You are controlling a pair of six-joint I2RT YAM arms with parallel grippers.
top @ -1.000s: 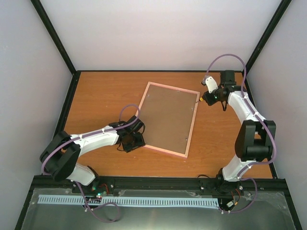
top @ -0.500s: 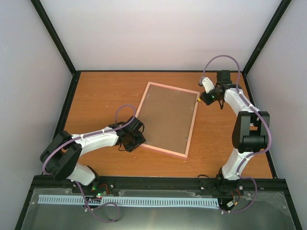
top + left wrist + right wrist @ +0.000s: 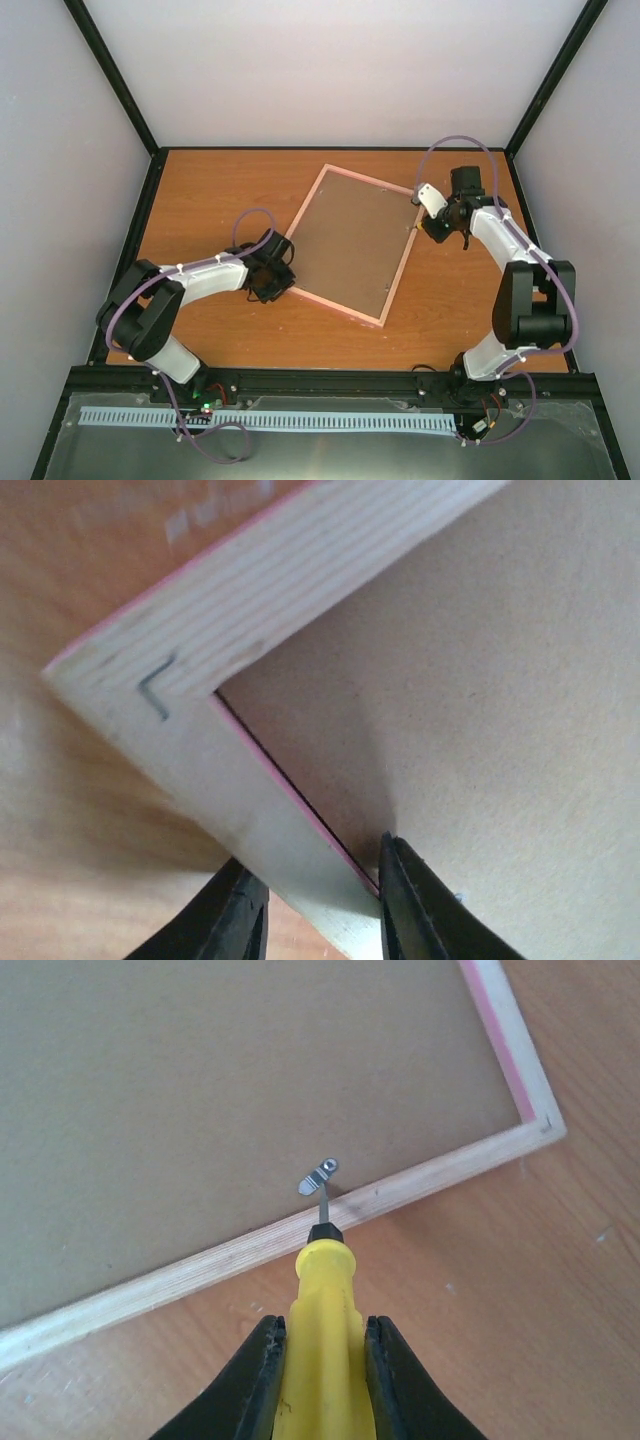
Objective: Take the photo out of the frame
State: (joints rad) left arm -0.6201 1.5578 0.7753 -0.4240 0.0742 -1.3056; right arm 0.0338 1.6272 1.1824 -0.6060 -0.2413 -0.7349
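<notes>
The frame (image 3: 401,260) lies face down mid-table, its pink rim around the brown backing board (image 3: 350,240). The photo is hidden under that board. My left gripper (image 3: 274,283) is shut across the frame's wooden rail (image 3: 200,670) next to its near-left corner, one finger (image 3: 415,910) on the board side and one outside. My right gripper (image 3: 428,213) is shut on a yellow screwdriver (image 3: 322,1350) at the frame's far-right edge. The screwdriver's tip touches a small metal turn clip (image 3: 318,1177) on the backing board (image 3: 200,1090).
The orange-brown table (image 3: 220,190) is ringed by a black rail, with pale walls at the left, back and right. Bare tabletop shows beside the frame (image 3: 520,1290). The arm bases stand at the near edge.
The frame has turned slightly clockwise, its near-left corner shifting left with my left gripper. My right gripper has moved down and closer to the frame's far-right edge.
</notes>
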